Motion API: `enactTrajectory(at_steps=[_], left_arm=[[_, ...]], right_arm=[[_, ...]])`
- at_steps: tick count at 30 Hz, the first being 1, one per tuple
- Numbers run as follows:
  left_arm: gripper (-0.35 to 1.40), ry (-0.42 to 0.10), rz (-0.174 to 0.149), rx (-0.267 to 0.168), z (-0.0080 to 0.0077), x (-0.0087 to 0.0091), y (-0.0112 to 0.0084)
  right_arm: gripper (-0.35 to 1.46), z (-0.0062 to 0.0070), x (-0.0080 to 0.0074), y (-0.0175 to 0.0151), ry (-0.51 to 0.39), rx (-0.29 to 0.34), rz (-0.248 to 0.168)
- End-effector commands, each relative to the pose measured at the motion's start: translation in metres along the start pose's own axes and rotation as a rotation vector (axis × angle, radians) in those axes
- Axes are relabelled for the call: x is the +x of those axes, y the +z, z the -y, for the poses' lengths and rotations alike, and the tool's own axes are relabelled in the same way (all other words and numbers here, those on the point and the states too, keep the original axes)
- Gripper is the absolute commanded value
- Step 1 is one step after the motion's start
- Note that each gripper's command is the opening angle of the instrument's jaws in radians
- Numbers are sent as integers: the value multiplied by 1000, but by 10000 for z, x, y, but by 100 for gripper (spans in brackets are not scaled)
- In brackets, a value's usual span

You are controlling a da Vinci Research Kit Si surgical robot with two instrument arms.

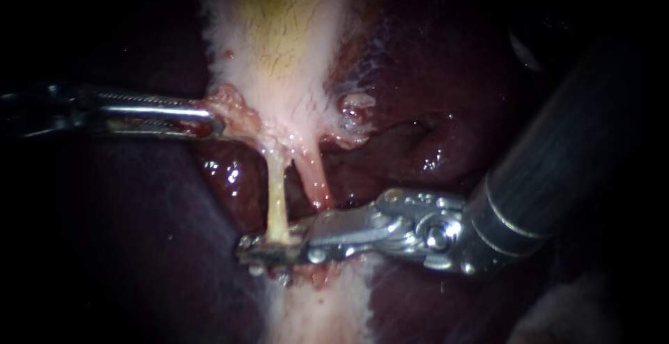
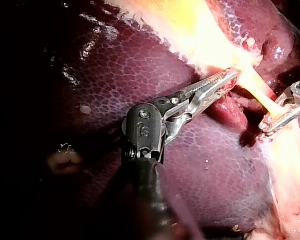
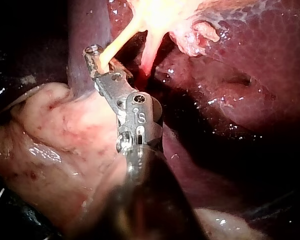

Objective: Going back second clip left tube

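Dark liver [image 1: 453, 93] fills the endoscope view, with the pale gallbladder [image 1: 286, 30] hanging from twelve o'clock. The right instrument [image 1: 270, 250], entering from two o'clock, has its jaws closed around the left tube [image 1: 277, 198] at its lower end, near six; any clip there is hidden. The left instrument [image 1: 209, 118], from nine o'clock, grips the gallbladder's fringe. The clipping looks about finished. Next comes release, then retreat toward two o'clock, clear of the right tube [image 1: 315, 177] just beside.
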Motion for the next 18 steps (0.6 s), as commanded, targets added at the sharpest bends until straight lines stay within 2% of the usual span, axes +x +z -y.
enactTrajectory(at_steps=[1,3,5,6,7,9,12,16,18], left_arm=[[-35,0,0,-1,0,0,0],[-35,0,0,-1,0,0,-1],[-35,0,0,-1,0,0,-1],[-35,0,0,-1,0,0,-1],[-35,0,0,-1,0,0,-1],[-35,0,0,-1,1,0,-1],[-35,0,0,-1,1,0,-1],[-35,0,1,-1,1,0,-1],[-35,0,1,-1,1,0,-1]], right_arm=[[-35,0,0,1,1,1,0],[-35,-1,0,1,19,-2,2],[-12,-4,-2,2,24,2,-5],[9,-5,-2,3,23,5,-10],[20,-7,-3,4,22,10,-25],[32,-10,-2,7,22,27,-52],[41,-12,0,11,22,41,-82],[43,-13,0,13,22,35,-86],[43,-17,0,14,-25,26,-90]])
